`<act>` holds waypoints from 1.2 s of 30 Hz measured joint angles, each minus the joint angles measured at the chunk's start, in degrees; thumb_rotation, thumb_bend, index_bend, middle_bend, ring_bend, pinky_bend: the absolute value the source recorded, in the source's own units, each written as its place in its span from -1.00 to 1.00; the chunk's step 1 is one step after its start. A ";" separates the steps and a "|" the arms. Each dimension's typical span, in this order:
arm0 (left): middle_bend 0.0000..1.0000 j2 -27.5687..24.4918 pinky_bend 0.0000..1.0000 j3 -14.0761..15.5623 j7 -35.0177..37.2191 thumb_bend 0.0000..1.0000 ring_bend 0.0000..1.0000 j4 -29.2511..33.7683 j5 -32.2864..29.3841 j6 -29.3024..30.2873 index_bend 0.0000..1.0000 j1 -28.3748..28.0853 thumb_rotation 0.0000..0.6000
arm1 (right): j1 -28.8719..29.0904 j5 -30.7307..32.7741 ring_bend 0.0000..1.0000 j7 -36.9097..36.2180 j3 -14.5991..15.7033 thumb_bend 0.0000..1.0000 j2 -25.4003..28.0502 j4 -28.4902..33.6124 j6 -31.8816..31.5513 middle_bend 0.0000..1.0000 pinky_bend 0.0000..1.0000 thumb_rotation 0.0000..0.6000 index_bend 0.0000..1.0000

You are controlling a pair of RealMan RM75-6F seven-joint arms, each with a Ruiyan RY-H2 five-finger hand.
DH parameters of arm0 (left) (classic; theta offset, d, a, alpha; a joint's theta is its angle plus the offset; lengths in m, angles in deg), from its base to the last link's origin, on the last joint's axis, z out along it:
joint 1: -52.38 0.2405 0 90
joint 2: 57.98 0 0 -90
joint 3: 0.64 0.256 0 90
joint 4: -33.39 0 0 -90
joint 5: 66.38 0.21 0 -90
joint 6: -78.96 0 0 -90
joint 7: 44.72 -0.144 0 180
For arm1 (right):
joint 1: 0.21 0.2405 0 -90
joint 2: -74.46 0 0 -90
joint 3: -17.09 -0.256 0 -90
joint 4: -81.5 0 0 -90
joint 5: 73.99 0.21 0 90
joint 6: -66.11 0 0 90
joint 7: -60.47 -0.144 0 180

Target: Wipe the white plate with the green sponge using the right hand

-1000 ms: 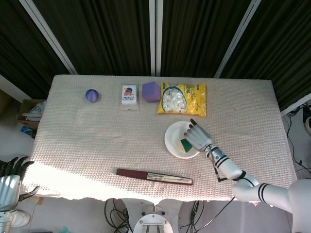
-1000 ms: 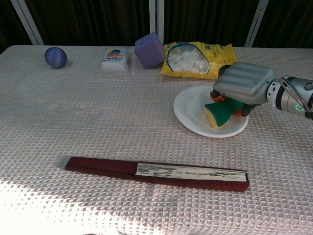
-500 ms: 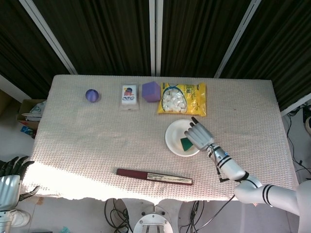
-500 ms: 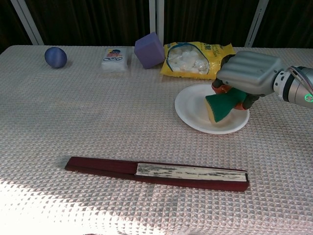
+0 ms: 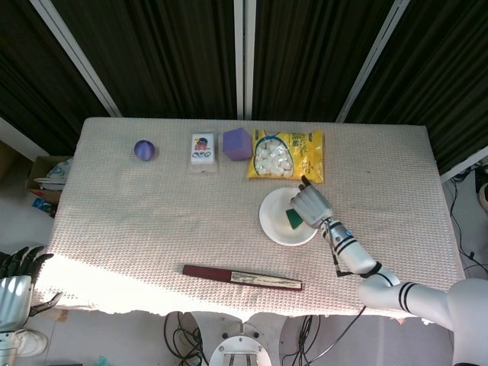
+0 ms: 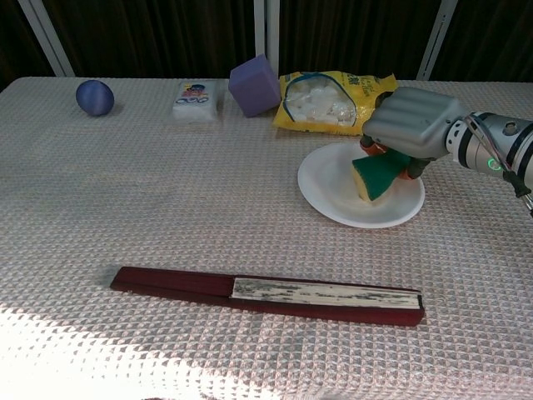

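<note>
A white plate (image 5: pixel 273 226) (image 6: pixel 333 193) lies right of the table's centre. My right hand (image 5: pixel 311 203) (image 6: pixel 411 123) hovers over its far right part and grips the green sponge (image 5: pixel 293 217) (image 6: pixel 376 173), whose yellow underside faces the plate. The sponge's lower edge sits low over the plate; I cannot tell if it touches. My left hand (image 5: pixel 15 282) hangs off the table's near left corner in the head view, fingers apart, holding nothing.
A yellow snack bag (image 6: pixel 337 101), a purple cube (image 6: pixel 254 85), a white packet (image 6: pixel 198 101) and a blue ball (image 6: pixel 94 97) line the far edge. A dark red folded fan (image 6: pixel 266 293) lies near the front edge.
My right hand has carried the sponge across the plate toward its far side, and the plate has shifted slightly with it.
</note>
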 measured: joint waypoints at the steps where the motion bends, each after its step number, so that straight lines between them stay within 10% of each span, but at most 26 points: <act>1: -0.71 0.02 -0.74 -0.03 0.08 -0.95 -0.81 -0.08 -0.05 0.00 -0.50 0.01 1.00 | -0.07 0.43 -0.25 0.11 -0.24 0.32 0.14 0.02 -0.30 0.23 -0.66 1.00 0.83; 15: -0.71 0.17 -0.74 -0.21 -0.77 -0.95 -0.81 0.31 1.45 0.15 -0.50 -0.80 1.00 | -6.91 1.12 -0.28 -11.56 0.39 0.27 7.80 2.54 -6.43 0.18 -0.68 1.00 0.76; 28: -0.71 -0.96 -0.74 0.10 -2.99 -0.95 -0.81 3.01 1.58 0.74 -0.50 -0.49 1.00 | -7.45 4.00 -0.80 -20.14 -0.24 -0.29 2.31 -8.82 -0.66 -0.58 -0.86 1.00 -0.79; 36: -0.71 -1.21 -0.74 0.01 -3.37 -0.95 -0.81 3.41 1.85 0.65 -0.50 -0.76 1.00 | -7.85 3.01 -0.98 -21.19 -0.36 -0.46 3.66 -6.41 -1.68 -0.84 -0.97 1.00 -1.00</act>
